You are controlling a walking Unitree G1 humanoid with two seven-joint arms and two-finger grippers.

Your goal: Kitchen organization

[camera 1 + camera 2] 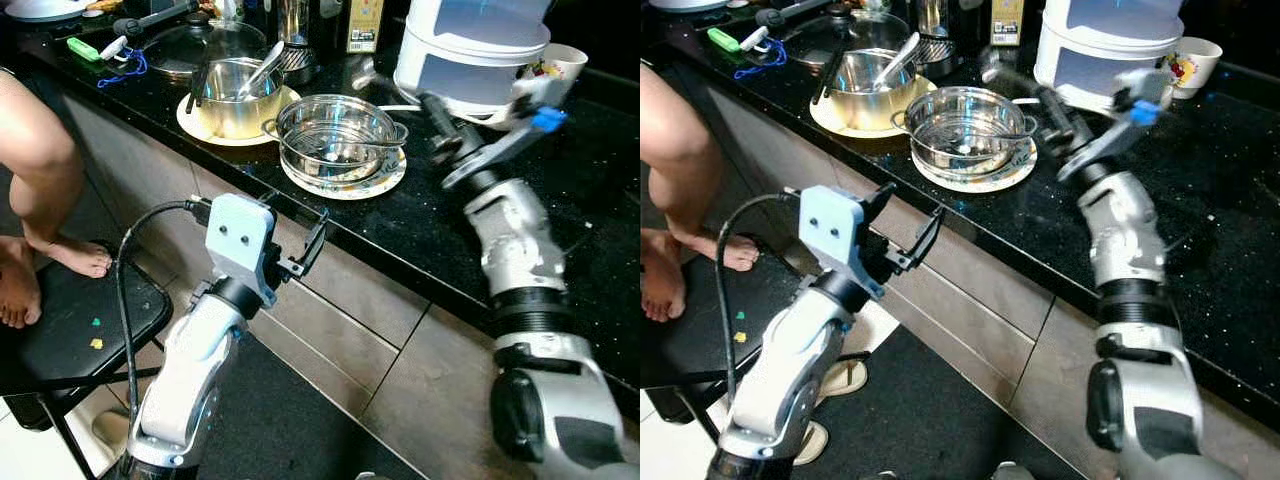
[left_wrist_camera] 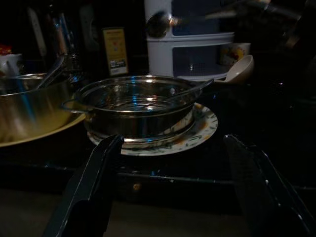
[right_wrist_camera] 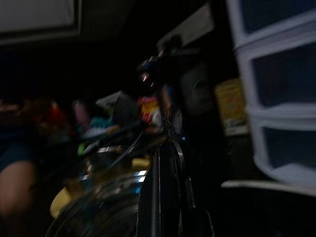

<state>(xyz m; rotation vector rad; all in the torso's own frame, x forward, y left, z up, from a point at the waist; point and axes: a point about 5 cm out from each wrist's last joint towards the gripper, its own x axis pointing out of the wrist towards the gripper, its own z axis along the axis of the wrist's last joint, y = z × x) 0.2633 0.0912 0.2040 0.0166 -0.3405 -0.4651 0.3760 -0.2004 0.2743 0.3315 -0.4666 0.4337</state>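
Two grippers are shown: the left gripper [image 1: 300, 240], fingers spread and empty, is held before the black stone counter's edge [image 1: 400, 262]. Beyond, the right gripper [image 1: 1040, 95] is clenched on a metal spoon [image 2: 163, 22] to the right of the round steel pot [image 1: 338, 135] on a patterned plate [image 1: 385, 180]; a slipped spoon could strike it.

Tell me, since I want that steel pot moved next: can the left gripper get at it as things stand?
Probably yes: the left gripper is open at the counter edge, facing the steel pot, nothing between them.
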